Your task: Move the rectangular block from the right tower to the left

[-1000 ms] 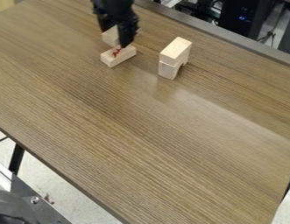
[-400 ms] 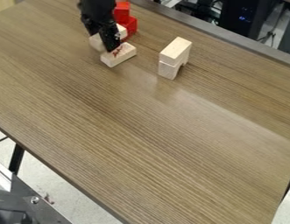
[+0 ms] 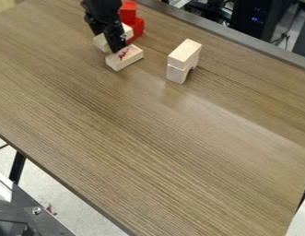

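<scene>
Couple of risks bugging me: claw (image 3: pixel 117 45) is clamping pale rectangular block (image 3: pixel 102 43), presumably task's one, toward tabletop's (image 3: pixel 148 138) far-left corner. If I'm swinging low, I'm probably knocking red blocks (image 3: pixel 137 28); releasing off-centre, I'm risking tilt on marked block (image 3: pixel 131 57). Its red scribble isn't spelling anything readable.
</scene>
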